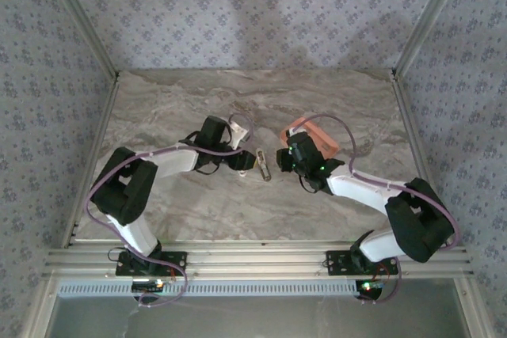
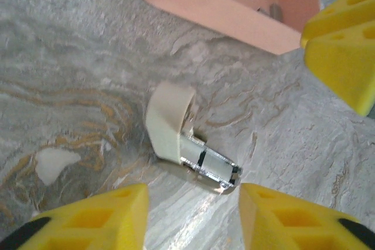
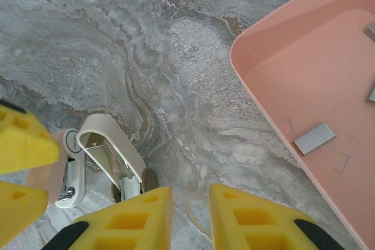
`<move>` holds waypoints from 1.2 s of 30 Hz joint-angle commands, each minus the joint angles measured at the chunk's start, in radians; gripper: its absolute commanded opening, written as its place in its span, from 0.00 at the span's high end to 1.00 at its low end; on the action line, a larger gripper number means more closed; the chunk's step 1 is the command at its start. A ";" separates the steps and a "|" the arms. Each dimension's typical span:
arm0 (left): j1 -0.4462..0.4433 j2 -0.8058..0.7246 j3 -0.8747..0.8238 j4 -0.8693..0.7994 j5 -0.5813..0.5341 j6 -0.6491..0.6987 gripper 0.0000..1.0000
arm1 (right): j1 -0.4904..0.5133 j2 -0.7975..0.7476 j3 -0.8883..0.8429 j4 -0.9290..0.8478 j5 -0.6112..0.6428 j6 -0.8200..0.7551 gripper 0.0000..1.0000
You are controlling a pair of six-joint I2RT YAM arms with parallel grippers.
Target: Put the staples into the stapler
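Note:
The stapler (image 2: pixel 181 139) lies on the marble table, its cream cover swung up and its shiny metal magazine pointing toward my left gripper (image 2: pixel 193 194). That gripper is open, with the magazine tip just ahead of its yellow fingertips and nothing between them. In the right wrist view the stapler (image 3: pixel 108 147) lies at the lower left, beside my right gripper (image 3: pixel 190 197), which is narrowly open and holds nothing. The staples (image 3: pixel 314 138) lie as small grey strips in the salmon-pink tray (image 3: pixel 281 68) to its right. From above, both grippers (image 1: pixel 247 161) (image 1: pixel 283 157) flank the stapler (image 1: pixel 264 166).
The pink tray (image 1: pixel 315 136) sits right behind my right wrist, near the table's middle. The right gripper's yellow fingers (image 2: pixel 345 45) show at the upper right of the left wrist view. Patterned walls and aluminium rails (image 1: pixel 95 156) bound the table.

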 commanded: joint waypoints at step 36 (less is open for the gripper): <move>-0.091 0.155 0.171 -0.199 0.212 0.160 0.63 | -0.046 -0.085 -0.100 0.022 -0.031 0.041 0.76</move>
